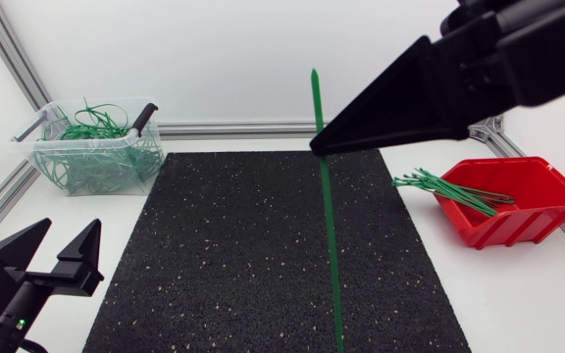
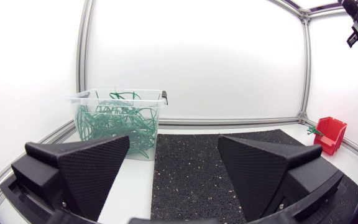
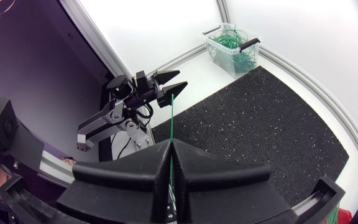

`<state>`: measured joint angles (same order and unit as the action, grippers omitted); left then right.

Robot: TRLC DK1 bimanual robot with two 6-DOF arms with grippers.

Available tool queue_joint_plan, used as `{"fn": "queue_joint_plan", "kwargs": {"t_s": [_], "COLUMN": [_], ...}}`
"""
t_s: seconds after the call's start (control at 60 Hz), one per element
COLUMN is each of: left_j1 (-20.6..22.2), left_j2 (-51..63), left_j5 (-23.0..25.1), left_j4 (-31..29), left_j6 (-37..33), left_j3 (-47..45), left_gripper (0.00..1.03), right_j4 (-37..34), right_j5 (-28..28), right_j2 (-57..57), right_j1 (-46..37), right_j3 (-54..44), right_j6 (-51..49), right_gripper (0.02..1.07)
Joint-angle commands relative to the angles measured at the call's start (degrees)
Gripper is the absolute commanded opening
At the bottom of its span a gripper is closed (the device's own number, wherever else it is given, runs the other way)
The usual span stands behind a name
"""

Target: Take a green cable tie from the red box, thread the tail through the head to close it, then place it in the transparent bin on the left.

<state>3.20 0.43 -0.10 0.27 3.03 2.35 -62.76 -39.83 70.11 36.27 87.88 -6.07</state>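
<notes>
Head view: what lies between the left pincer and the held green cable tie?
Up to the cable tie, only bare black mat and a sliver of white table; head view shows it.

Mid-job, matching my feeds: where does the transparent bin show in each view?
Head view: transparent bin at upper left, just off the black mat's far-left corner.
Left wrist view: transparent bin ahead of the left gripper, beside the black mat.
Right wrist view: transparent bin far ahead of the right gripper holding the green cable tie, past the black mat.
Shared landmark: the black mat.
</notes>
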Motion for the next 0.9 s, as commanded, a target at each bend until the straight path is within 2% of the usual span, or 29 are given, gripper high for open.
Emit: {"fn": "queue_joint_plan", "kwargs": {"t_s": [0.0,0.15,0.3,0.483,0.733,0.883], "left_j1": [0.4,0.4,0.5,0.8,1.1,0.8], "left_j2": [0.5,0.5,0.5,0.4,-0.6,-1.1], "left_j5": [0.2,0.2,0.2,0.2,0.2,0.2], "left_j4": [-1.7,-1.7,-1.7,-1.7,-1.6,-1.2], "left_j6": [0.6,0.6,0.8,0.8,0.7,0.6], "left_j3": [-2.2,-2.2,-2.2,-2.2,-2.2,-2.3], "left_gripper": [0.99,0.99,0.99,0.99,0.99,0.99], "right_j4": [0.4,0.9,2.0,2.1,1.5,2.3], "right_j5": [0.1,1.4,3.3,3.2,-4.1,-5.2], "right_j2": [1.1,1.9,1.8,1.9,3.7,4.0], "right_j1": [0.0,0.0,-0.1,0.1,-1.9,-2.1], "right_j3": [1.6,2.3,1.9,2.3,3.0,2.6], "right_j6": [2.5,4.0,9.6,9.9,15.3,15.2], "right_gripper": [0.07,0.07,0.07,0.07,0.07,0.07]}}
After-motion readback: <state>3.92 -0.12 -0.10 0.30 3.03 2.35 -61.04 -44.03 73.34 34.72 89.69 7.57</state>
